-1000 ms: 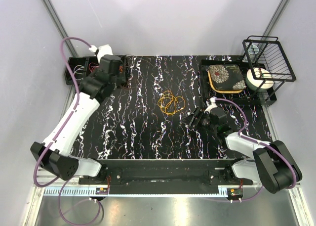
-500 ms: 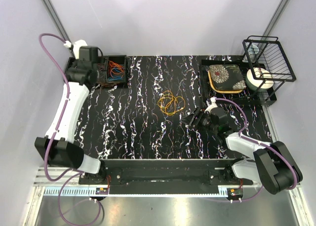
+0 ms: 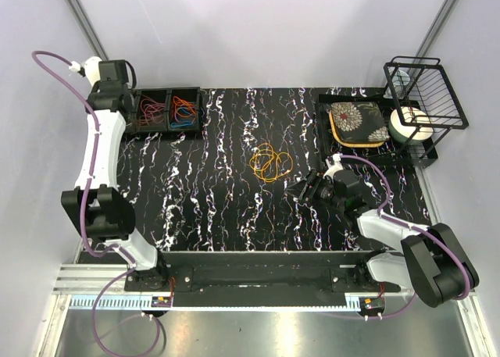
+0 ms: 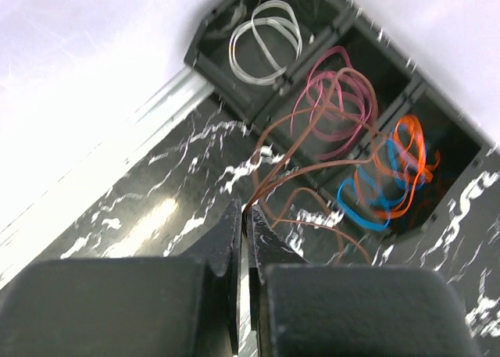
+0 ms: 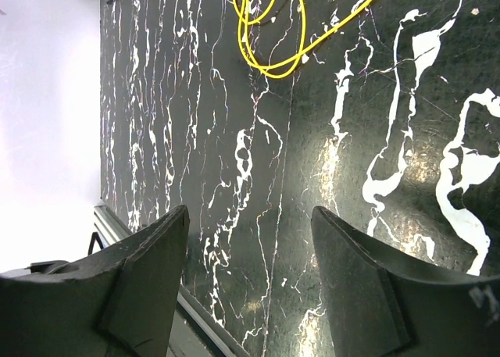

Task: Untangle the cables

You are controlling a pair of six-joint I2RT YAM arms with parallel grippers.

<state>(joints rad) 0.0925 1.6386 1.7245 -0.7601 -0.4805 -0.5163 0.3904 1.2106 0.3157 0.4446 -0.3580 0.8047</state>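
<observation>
A black bin (image 3: pixel 168 130) with compartments stands at the back left of the table. In the left wrist view its compartments hold whitish-grey loops (image 4: pixel 264 41), red loops (image 4: pixel 337 99), and orange and blue loops (image 4: pixel 391 177). My left gripper (image 4: pixel 248 210) is shut on thin red cable strands (image 4: pixel 281 173) that run back into the middle compartment. In the top view it (image 3: pixel 123 98) is at the bin's left end. A loose bundle of orange cable loops (image 3: pixel 271 163) lies mid-table and also shows in the right wrist view (image 5: pixel 273 29). My right gripper (image 3: pixel 307 190) is open and empty, just right of that bundle.
A black tray (image 3: pixel 324 126) at the back right holds a floral plate (image 3: pixel 358 123). A black wire rack (image 3: pixel 426 91) and a white round object (image 3: pixel 410 125) stand beside it. Grey walls close in the left and right sides.
My left arm has swung left and back from over the bin to its left end, uncovering the compartments. The right arm and the orange bundle have not moved.
</observation>
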